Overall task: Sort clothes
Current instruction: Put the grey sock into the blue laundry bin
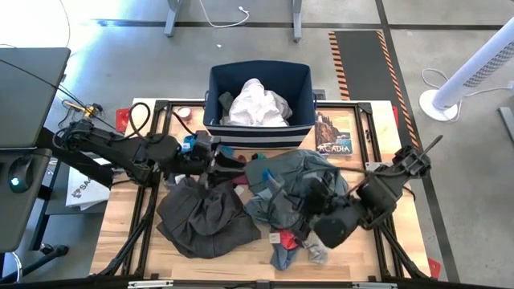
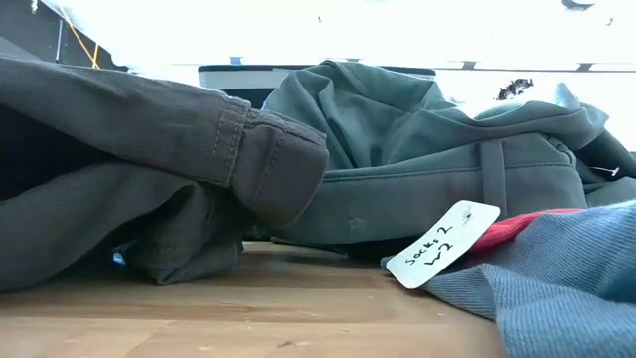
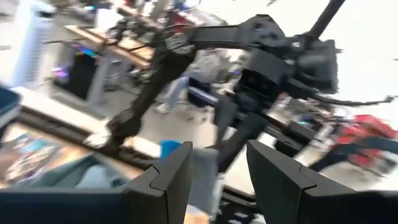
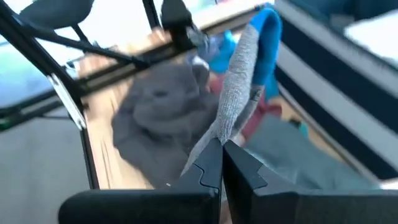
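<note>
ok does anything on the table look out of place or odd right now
Mostly the expected unsorted heap. One oddity: a paper tag reading "socks 2" is propped against the red and blue socks. The right gripper is shut on a grey sock, pulling it up in a long strip. Only the white garment and a grey one are in the navy bin.

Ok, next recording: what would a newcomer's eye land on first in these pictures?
Probably the heap of clothes across the wooden table: dark grey-brown trousers toward the left, a grey-green shirt in the middle. Behind them stands a navy bin holding a white garment. The right gripper is shut on a grey sock with a blue end, held stretched above the pile, while the left gripper hangs open.
</note>
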Robot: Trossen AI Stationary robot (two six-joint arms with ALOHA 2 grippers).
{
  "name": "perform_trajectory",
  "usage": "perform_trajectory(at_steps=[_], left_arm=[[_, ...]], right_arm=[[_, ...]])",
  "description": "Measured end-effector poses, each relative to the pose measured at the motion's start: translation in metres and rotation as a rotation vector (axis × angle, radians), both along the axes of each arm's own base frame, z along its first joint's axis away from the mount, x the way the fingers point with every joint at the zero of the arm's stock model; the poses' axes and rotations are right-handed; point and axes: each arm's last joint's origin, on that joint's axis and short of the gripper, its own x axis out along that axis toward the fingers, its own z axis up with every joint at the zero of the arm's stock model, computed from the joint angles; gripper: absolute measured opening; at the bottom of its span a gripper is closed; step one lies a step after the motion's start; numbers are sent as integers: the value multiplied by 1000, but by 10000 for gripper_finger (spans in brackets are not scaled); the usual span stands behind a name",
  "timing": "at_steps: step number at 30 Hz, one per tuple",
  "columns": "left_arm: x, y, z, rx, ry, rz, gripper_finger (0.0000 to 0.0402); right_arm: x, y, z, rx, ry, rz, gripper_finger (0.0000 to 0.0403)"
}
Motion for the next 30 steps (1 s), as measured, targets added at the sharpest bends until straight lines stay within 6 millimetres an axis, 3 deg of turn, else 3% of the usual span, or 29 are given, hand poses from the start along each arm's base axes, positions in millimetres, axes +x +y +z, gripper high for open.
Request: perform_trajectory(at_steps=[14,20,30], left_arm=[[7,10,-2,-51,1,-61,149],[11,14,-4,-53,13,-76,149],[12,30,-3,-101,16,-112,149]], right_arm=[[35,-29,36,-113,-206,127,0],[44,-38,42,-117,-245,182,0],[45,-36,44,-133,-260,206,0]])
